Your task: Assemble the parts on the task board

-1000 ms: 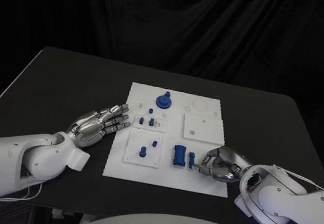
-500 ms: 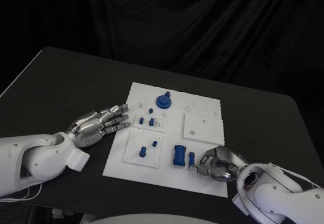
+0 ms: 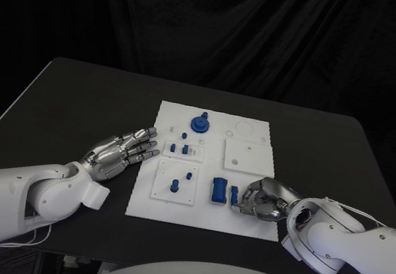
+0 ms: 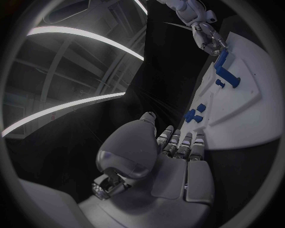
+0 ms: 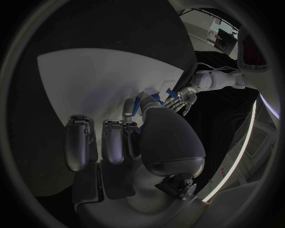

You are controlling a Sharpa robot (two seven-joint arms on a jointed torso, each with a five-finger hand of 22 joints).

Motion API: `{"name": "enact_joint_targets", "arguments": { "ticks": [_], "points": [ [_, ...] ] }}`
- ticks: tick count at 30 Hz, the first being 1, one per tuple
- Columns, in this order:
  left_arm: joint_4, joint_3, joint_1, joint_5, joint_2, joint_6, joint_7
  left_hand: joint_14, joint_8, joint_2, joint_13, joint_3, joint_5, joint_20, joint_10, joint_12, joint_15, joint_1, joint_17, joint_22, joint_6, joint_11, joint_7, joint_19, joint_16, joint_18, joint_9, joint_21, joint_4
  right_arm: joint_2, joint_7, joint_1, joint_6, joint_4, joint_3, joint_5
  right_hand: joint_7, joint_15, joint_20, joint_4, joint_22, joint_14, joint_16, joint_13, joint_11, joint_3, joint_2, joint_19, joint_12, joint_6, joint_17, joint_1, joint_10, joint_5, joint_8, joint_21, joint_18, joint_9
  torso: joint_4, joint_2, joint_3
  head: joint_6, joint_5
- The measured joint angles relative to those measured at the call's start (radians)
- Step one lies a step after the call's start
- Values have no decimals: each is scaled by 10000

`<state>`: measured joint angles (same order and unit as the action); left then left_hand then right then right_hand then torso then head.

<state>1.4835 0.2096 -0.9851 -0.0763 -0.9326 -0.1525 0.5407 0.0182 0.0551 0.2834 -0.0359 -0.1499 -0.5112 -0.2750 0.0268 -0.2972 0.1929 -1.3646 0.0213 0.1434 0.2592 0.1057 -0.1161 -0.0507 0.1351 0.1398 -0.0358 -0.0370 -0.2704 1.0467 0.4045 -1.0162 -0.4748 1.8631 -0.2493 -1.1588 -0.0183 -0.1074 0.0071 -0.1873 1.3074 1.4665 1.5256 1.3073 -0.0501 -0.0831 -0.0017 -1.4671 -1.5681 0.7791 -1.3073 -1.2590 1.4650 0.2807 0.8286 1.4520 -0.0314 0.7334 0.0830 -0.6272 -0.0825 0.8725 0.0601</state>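
The white task board (image 3: 245,224) lies mid-table. On it are a round blue part (image 3: 200,122), several small blue pegs (image 3: 183,149), two pegs (image 3: 190,175) on a lower plate, and a blue block (image 3: 219,189). Right of the block stands a thin blue part (image 3: 234,197). My right hand (image 3: 263,200) is curled over the board's lower right, its fingertips (image 5: 128,107) at the near end of that thin blue part (image 5: 142,102). My left hand (image 3: 122,150) hovers open at the board's left edge, fingers straight and pointing toward the pegs. The left wrist view shows the right hand (image 4: 208,38) beside the block (image 4: 228,76).
A square white plate (image 3: 249,156) with a small hole sits in the board's upper right, with a round recess (image 3: 245,127) above it. Black table (image 3: 72,99) surrounds the board on all sides, wider on the left.
My right arm has crept slightly left, bringing its curled fingers closer to the thin blue part. The left hand and the other parts have not moved.
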Motion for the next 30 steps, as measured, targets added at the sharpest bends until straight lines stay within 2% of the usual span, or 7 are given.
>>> {"name": "enact_joint_targets", "arguments": {
  "ticks": [6,9,12,18,25,30],
  "points": [
    [-17,0,4,0,14,-8,-1,0,0,0,1,0,0,1,0,0,0,0,0,1,0,0,0,-1,0,1,1,-12,0,-6,1,1,53,-24,4,-1,0,0,0,96,0,0,0,0,1,96,-13,0,0,0,0,-238,0,-834,0,0,0,72,5,1,3,0,21],
    [-29,-2,7,0,16,-15,0,0,0,0,1,0,0,2,0,0,0,0,0,5,0,0,0,-2,0,1,2,-18,0,-8,1,1,83,-24,5,-2,0,0,0,112,0,0,48,4,0,280,-62,0,0,0,0,-287,-1,-1632,52,0,0,136,2,1,4,0,20],
    [-39,-2,10,0,17,-21,2,0,0,0,1,0,0,2,0,0,0,0,0,4,0,0,0,-3,0,2,2,-37,0,-8,0,1,106,-15,4,-3,0,0,0,51,0,0,48,8,1,475,-62,0,0,0,0,-287,0,-2170,89,0,0,202,-7,1,4,0,5],
    [-49,-4,17,0,17,-32,10,0,0,0,2,0,0,3,0,0,0,0,0,3,0,0,0,-3,0,3,2,-39,0,27,-9,1,153,40,3,-3,-1,0,0,-97,0,0,48,7,1,794,-144,0,0,0,0,-204,-1,-2273,147,-40,0,282,-18,2,1,0,-12],
    [-29,-5,28,0,6,-35,46,0,41,0,0,44,-45,3,0,-46,0,0,5,2,40,0,-39,-3,26,3,-2,-39,44,226,-71,1,167,243,6,-6,0,0,1,-94,-1,0,48,7,1,929,-198,0,0,0,0,-150,-1,-2273,195,-89,1,329,-21,3,2,0,1],
    [164,12,50,1,-150,31,149,91,123,-145,-30,112,-413,-76,110,-280,91,-223,62,55,197,110,-197,-76,351,-4,-37,-36,223,511,-230,-1,122,453,13,-6,-1,0,1,-112,-1,0,48,6,1,967,-198,1,0,0,0,-150,-1,-2273,195,-132,0,341,-18,8,4,0,5]
  ]
}}
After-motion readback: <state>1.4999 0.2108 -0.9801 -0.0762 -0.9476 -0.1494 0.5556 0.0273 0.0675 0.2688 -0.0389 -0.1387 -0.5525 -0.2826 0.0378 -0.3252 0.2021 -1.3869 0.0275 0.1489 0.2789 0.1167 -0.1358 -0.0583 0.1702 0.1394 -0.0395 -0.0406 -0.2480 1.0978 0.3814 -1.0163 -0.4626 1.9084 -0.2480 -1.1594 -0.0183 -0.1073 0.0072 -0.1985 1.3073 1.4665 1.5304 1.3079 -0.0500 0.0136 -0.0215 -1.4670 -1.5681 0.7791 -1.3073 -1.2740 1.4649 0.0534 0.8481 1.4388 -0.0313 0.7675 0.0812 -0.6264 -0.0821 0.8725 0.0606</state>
